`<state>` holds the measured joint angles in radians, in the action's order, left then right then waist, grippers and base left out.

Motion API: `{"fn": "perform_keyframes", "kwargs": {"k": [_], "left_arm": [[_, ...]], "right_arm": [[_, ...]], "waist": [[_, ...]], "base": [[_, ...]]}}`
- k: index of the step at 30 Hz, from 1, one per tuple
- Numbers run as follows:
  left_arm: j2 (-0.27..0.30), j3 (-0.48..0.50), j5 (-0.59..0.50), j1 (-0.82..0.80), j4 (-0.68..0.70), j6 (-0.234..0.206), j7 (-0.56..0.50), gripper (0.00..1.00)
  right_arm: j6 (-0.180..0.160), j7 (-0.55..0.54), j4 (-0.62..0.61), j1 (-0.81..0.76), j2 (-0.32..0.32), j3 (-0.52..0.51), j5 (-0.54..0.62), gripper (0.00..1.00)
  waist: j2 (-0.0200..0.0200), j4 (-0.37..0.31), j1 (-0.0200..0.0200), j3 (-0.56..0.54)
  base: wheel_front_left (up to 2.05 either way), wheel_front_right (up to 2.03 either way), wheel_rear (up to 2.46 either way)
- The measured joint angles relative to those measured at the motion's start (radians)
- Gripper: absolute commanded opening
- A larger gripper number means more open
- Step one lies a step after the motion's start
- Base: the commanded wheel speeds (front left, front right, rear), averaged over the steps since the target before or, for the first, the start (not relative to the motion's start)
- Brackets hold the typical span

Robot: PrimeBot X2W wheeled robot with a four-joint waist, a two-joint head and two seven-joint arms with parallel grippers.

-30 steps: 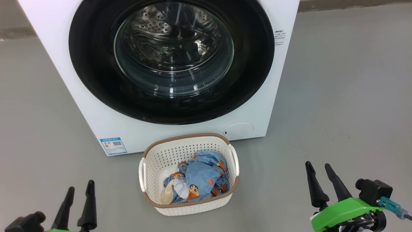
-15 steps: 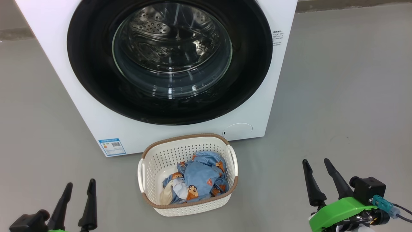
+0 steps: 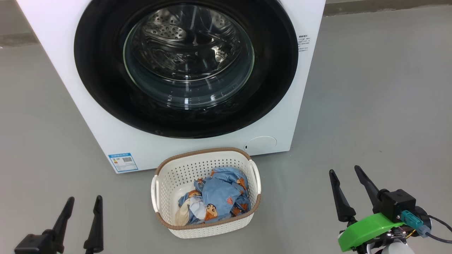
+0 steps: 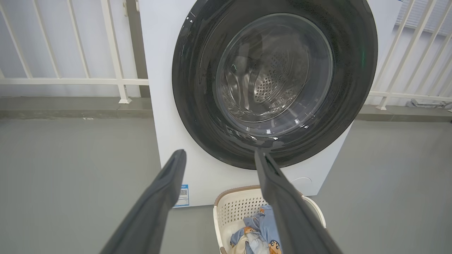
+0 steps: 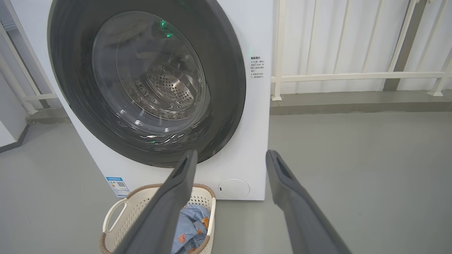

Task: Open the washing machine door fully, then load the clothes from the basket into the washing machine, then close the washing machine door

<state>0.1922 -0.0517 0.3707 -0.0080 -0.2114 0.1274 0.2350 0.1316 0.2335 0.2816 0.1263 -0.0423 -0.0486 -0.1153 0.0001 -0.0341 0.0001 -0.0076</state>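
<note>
On the floor [image 3: 370, 106], just before the washing machine [image 3: 120, 144]: the basket [image 3: 173, 176], the clothes [image 3: 220, 195] inside. Flat against the washing machine's front: the washing machine door [image 3: 95, 70]. Behind the washing machine: a railing [image 4: 70, 81].

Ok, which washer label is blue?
The label at the washer's lower left corner, by the basket; the text label right of the door is black on white.

1 washer [image 3: 106, 141], 1 door [image 3: 99, 70], 1 basket [image 3: 206, 231], 1 clothes pile [image 3: 219, 194], 2 grippers [image 3: 85, 197] [image 3: 344, 169].
</note>
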Motion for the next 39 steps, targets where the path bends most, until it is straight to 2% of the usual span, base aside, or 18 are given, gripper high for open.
{"fn": "perform_keyframes", "kwargs": {"k": [6,21,39], "left_arm": [[-0.001,0.009,-0.072,0.004,-0.008,0.0,0.015,1.0],[-0.035,0.086,-0.079,0.004,-0.037,0.0,0.015,1.0],[-0.028,0.08,-0.074,0.003,-0.047,0.0,0.015,1.0]], "right_arm": [[0.0,0.016,0.0,0.003,-0.001,-0.02,0.055,1.0],[0.0,0.016,-0.003,0.003,-0.003,-0.06,0.015,1.0],[0.0,0.016,-0.013,0.003,-0.002,-0.062,0.005,1.0]], "waist": [[0.0,0.001,0.0,-0.004],[0.0,0.004,-0.0001,0.003],[0.0,0.007,-0.0001,0.014]], "base": [[0.0,0.0,0.0],[0.0,0.0,0.0],[0.11,0.11,-0.23]]}}
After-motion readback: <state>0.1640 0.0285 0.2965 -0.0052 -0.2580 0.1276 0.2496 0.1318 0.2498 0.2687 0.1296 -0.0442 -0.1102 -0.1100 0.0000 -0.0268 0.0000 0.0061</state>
